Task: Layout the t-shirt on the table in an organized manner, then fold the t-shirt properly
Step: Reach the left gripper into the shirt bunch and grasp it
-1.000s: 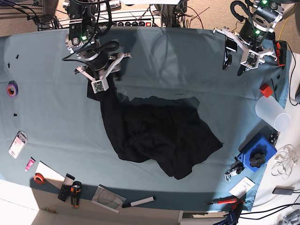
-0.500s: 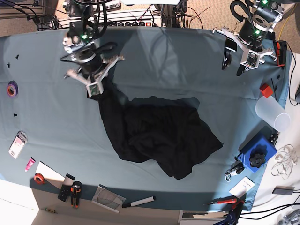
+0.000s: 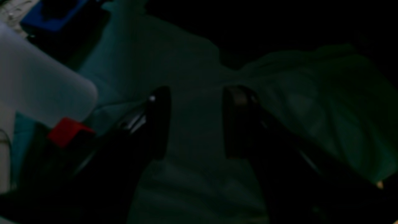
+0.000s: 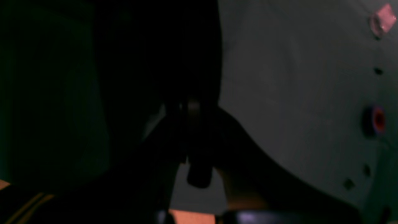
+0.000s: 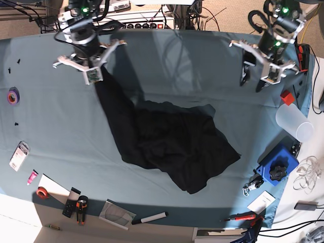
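Right gripper (image 5: 94, 76) is pinched tight on a corner of the black t-shirt (image 5: 167, 144), up near the far edge of the worktop (image 5: 45, 116) toward the left corner. That arm is raised, so the cloth stretches in a taut strip from the gripper down to the crumpled bulk lying mid-worktop. Left gripper (image 5: 253, 78) hangs with its jaws partly open and empty, above the far right corner, well apart from the shirt.

Purple tape roll (image 5: 13, 95), blue box (image 5: 277, 165), marker (image 5: 150, 218).
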Motion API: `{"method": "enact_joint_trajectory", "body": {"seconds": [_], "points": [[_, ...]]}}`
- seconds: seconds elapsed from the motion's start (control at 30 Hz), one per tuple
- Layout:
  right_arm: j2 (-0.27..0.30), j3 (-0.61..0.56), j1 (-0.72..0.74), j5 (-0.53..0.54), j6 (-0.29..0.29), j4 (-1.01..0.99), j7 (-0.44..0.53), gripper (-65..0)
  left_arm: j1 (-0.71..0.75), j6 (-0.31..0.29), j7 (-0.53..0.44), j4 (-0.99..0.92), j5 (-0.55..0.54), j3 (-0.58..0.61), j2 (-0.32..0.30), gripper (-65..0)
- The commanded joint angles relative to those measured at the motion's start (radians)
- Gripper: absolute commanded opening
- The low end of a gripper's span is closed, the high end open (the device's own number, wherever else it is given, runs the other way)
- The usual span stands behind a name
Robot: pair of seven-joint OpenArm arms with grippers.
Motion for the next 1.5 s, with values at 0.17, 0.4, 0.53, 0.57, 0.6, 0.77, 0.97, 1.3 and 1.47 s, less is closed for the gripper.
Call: {"method": "enact_joint_trajectory", "body": {"seconds": [0.17, 0.4, 0.53, 0.57, 0.6, 0.77, 0.97, 1.3, 1.47], "points": [[0.003, 0.188, -0.012, 0.066, -0.008, 0.019, 0.027, -65.0, -0.161, 0.0, -0.08, -0.122, 0.107, 0.222, -0.054, -36.8], [0.003, 0.309, -0.012, 0.182, 0.045, 0.019, 0.024, -65.0, -0.399, 0.0, -0.183, -0.207, 0.393, 0.424, -0.072, -36.8], [0.003, 0.309, -0.012, 0.229, 0.045, 0.019, 0.024, -65.0, -0.544, -0.035, -0.183, -0.312, 0.436, 0.518, -0.072, -31.6], [0.003, 0.309, -0.012, 0.233, 0.045, 0.019, 0.024, -65.0, -0.58, -0.042, -0.183, -0.349, 0.457, 0.542, -0.072, -30.1], [0.003, 0.309, -0.012, 0.233, 0.045, 0.019, 0.024, -65.0, -0.614, -0.04, -0.183, -0.386, 0.472, 0.564, -0.072, -29.4], [0.003, 0.309, -0.012, 0.233, 0.045, 0.019, 0.024, -65.0, -0.751, 0.032, -0.178, -0.532, 0.442, 0.613, -0.071, -29.3], [0.003, 0.309, -0.012, 0.233, 0.045, 0.019, 0.026, -65.0, -0.839, 0.027, -0.141, -0.629, 0.352, 0.613, -0.067, -29.3], [0.003, 0.309, -0.012, 0.232, 0.045, 0.019, 0.036, -65.0, -0.874, 0.0, -0.101, -0.762, 0.299, 0.616, -0.03, -38.8], [0.003, 0.309, -0.011, 0.229, 0.043, 0.019, 0.063, -65.0, -0.875, 0.155, -0.092, -0.758, 0.283, 0.615, -0.032, -65.0]]}}
